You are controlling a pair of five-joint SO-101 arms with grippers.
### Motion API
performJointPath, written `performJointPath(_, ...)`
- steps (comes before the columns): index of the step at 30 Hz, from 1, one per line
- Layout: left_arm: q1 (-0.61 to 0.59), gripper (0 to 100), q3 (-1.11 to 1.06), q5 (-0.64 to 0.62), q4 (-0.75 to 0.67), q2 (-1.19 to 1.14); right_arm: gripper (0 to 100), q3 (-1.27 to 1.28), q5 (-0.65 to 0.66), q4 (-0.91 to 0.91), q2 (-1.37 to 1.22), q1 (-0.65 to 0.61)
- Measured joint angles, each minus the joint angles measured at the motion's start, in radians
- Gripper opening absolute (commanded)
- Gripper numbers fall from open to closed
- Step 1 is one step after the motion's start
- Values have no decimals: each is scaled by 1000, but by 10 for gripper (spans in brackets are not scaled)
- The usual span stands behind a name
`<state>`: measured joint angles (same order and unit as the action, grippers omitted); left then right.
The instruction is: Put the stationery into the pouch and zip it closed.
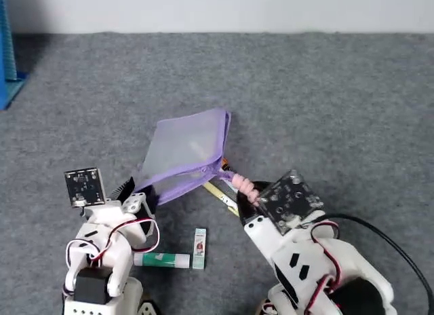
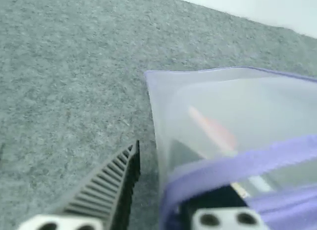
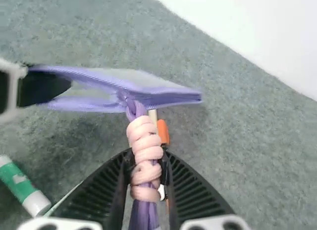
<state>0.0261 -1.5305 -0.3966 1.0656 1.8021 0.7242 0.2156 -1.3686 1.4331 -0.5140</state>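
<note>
The translucent purple pouch [image 1: 186,149] is held up over the table with its mouth towards the arms. My right gripper [image 3: 146,165] is shut on the pink braided zipper pull [image 3: 144,145] at the pouch's right corner [image 1: 227,169]. My left gripper [image 2: 158,190] is open at the pouch's left corner [image 1: 146,186]. One of its fingers [image 2: 218,202] sits between the two purple zip bands and the other finger [image 2: 111,188] stands outside. A reddish item [image 2: 213,128] shows through the pouch wall. A green-and-white glue stick [image 1: 161,259] and a small eraser box [image 1: 199,248] lie on the carpet between the arms.
A yellow pencil-like piece [image 1: 220,193] lies under the pouch's right corner beside my right gripper. A blue object [image 1: 8,50] stands at the far left edge. Grey carpet stretches open beyond the pouch.
</note>
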Motion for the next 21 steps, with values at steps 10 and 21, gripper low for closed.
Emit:
performJointPath(10,-25,12,72,3,83,-6,240,-6,-2,-133,9,23)
performJointPath(21,-199,12,295,9,269,-6,207,-23,-5,-176,-152,229)
